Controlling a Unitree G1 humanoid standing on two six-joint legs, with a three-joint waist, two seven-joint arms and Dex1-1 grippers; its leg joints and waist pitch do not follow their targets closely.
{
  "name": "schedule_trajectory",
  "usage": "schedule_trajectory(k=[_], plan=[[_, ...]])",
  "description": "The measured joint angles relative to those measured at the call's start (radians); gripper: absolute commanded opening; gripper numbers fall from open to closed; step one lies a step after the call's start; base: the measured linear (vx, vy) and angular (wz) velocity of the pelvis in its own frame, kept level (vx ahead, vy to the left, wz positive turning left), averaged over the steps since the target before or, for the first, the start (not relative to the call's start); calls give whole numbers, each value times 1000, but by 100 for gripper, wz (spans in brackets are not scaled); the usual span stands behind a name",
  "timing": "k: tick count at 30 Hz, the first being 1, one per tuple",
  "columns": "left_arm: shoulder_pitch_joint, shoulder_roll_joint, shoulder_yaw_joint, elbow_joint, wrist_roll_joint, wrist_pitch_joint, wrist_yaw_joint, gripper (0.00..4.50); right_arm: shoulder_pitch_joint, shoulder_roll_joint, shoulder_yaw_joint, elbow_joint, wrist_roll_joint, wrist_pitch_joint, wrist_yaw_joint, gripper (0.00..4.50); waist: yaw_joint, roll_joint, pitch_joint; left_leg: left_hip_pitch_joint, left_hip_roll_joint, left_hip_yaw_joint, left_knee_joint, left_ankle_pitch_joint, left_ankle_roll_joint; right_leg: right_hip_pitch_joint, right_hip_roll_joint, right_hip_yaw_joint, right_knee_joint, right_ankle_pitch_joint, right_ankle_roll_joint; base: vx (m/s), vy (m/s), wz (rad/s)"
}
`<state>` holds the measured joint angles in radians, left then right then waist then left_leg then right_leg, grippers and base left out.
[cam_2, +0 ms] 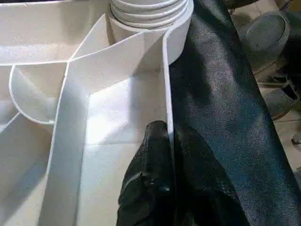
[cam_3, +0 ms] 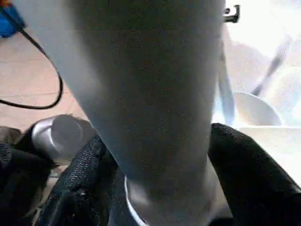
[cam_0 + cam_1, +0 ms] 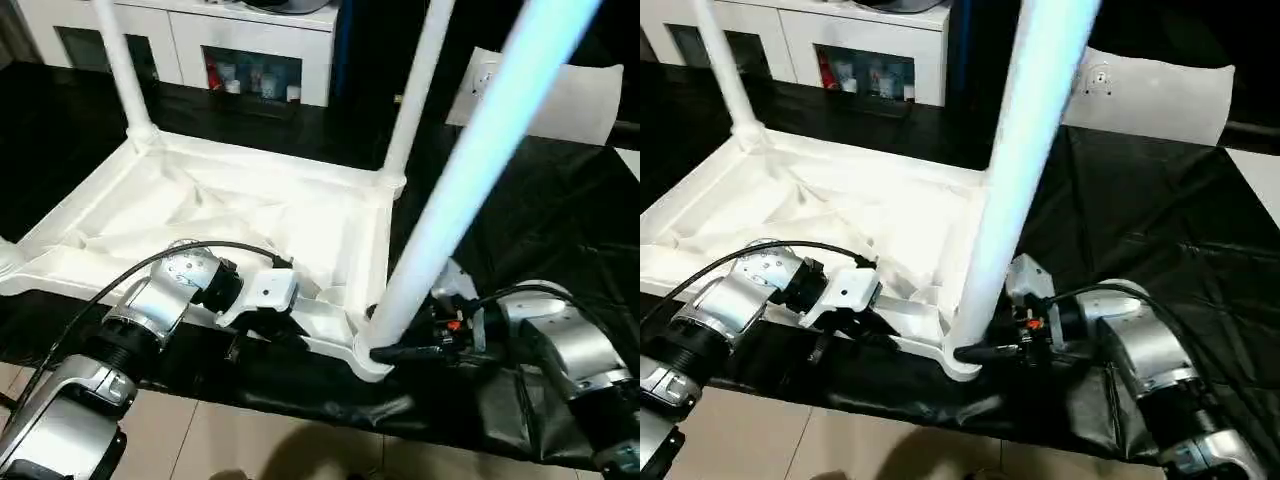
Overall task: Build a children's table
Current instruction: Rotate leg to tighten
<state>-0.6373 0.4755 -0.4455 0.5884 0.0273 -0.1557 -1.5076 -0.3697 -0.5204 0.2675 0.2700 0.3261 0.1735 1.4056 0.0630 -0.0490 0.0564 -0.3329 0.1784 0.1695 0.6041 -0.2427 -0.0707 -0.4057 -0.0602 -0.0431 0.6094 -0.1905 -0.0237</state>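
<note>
The silver forearms (image 3: 140, 320) reach in from the near edge toward the upturned top (image 3: 230, 215), which lies on black sheeting (image 3: 540, 210) with its ribbed underside up. The left pincer (image 1: 162, 183) is pressed together on the top's near rim wall — one black finger inside the wall, the other outside against the sheeting. The right pincer (image 2: 155, 188) straddles the base of the near leg (image 3: 470, 170) just above its corner socket (image 3: 365, 355), a finger (image 2: 80, 183) on each side touching it; the pincer is pinching the leg. Two more legs (image 3: 120, 60) stand upright in the far corner sockets. Behind the top stands a white cabinet (image 3: 250, 45) with glass doors.
</note>
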Motion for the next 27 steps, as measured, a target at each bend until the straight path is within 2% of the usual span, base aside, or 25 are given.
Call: schedule_trajectory(k=[8,13,16,20,22,27], plan=[[1,1,5,0,-12,11,-12,0,-22,0,3,16,9,12,34,212,0,-1,1,0,1,0,-2,0,0,0,0,-1,0,-2,-1,0,0,0],[1,-11,18,-4,-18,50,-12,0,-16,2,-3,6,11,24,28,207,0,2,2,0,1,1,-2,0,0,0,0,-1,0,-3,-2,0,0,0],[1,-16,28,-6,-19,100,6,0,37,29,-44,-42,26,65,-39,207,-2,5,3,1,1,2,-2,-1,-1,0,0,-1,1,-3,-1,0,0,0],[0,-49,77,-1,2,211,131,0,96,114,-117,-95,3,106,-287,207,-15,8,4,4,1,2,-4,1,-7,1,0,0,1,-4,1,0,0,0],[-1,-60,94,-1,11,249,188,0,98,167,-136,-103,-35,112,-415,205,-32,8,4,6,1,1,-4,3,-10,1,0,0,1,-6,5,0,0,0],[-8,-142,133,0,53,351,367,0,69,332,-210,-101,-112,192,-749,200,-62,12,3,8,-2,1,-7,4,-11,2,0,3,-2,-7,6,0,0,0]])
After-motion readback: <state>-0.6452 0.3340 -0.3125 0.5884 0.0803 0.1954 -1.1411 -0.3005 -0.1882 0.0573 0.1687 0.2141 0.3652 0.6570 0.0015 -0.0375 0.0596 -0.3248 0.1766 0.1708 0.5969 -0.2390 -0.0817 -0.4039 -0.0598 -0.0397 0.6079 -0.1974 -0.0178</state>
